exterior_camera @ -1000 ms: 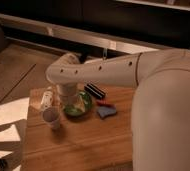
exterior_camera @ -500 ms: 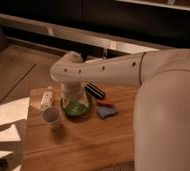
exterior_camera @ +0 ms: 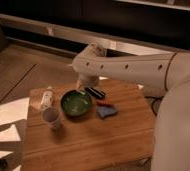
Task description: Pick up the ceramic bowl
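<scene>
The ceramic bowl (exterior_camera: 76, 103) is round, shallow and dark green with a lighter green inside. It sits on the wooden table (exterior_camera: 93, 142), left of the middle. My white arm reaches in from the right. Its gripper (exterior_camera: 85, 82) hangs just behind and above the bowl's far rim. The bowl shows whole, with nothing in it.
A small pale grey cup (exterior_camera: 51, 118) stands left front of the bowl. A pale bottle (exterior_camera: 46, 97) lies at the table's left edge. A black flat object (exterior_camera: 94, 92), a red item (exterior_camera: 104, 103) and a blue cloth (exterior_camera: 107, 111) lie right of the bowl.
The gripper was down over the bowl, covering part of it. It has moved up and back, and the bowl now shows whole on the table.
</scene>
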Robot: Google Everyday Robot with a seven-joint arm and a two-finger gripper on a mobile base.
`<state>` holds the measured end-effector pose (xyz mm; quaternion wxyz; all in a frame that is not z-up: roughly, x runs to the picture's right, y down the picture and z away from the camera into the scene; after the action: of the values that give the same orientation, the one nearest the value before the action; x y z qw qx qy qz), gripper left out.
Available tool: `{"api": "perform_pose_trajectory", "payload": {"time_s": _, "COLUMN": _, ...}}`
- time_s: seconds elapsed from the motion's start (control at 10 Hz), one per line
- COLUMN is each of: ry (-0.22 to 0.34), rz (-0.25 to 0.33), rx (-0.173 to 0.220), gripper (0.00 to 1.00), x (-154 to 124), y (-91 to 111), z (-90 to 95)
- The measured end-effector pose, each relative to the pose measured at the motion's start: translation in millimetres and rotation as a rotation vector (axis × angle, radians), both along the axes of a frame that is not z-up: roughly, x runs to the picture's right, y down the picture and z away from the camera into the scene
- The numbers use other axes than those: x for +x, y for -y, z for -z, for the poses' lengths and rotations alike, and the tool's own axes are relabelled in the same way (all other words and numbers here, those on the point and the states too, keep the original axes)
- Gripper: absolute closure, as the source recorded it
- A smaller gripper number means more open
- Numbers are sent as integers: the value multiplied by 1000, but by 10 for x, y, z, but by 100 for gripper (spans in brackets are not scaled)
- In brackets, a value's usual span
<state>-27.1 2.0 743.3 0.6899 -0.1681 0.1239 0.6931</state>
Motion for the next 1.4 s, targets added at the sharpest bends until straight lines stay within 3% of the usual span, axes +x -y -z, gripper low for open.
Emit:
{"api": "perform_pose_trajectory", "payload": {"time_s": 0.4, "ry": -8, "rz": -11, "rx": 3, "gripper": 35, "x": 12, "y": 1, "z": 14}}
{"api": "perform_pose_trajectory", "payload": {"time_s": 0.6, "ry": -38, "rz": -91, "rx": -13, "gripper": 35, "x": 215, "y": -55, "z": -100}}
{"api": "perform_pose_trajectory", "payload": {"time_s": 0.8, "ry": -42, "rz": -149, "rx": -63, "gripper": 35, "x": 303, "y": -206, "z": -395}}
{"api": "perform_pose_trajectory", "payload": {"time_s": 0.9, "ry": -30, "rz": -154, "rx": -112, "gripper": 35, "x": 256, "y": -368, "z": -641}}
{"api": "perform_pose_trajectory", "payload": {"time_s": 1.2, "ry": -5, "rz": -165, "rx": -207, "gripper": 35, "x": 205, "y": -621, "z": -1137}}
{"api": "perform_pose_trajectory", "payload": {"time_s": 1.4, "ry": 8, "rz": -164, "rx": -264, "gripper": 35, "x": 163, "y": -742, "z": -1377}}
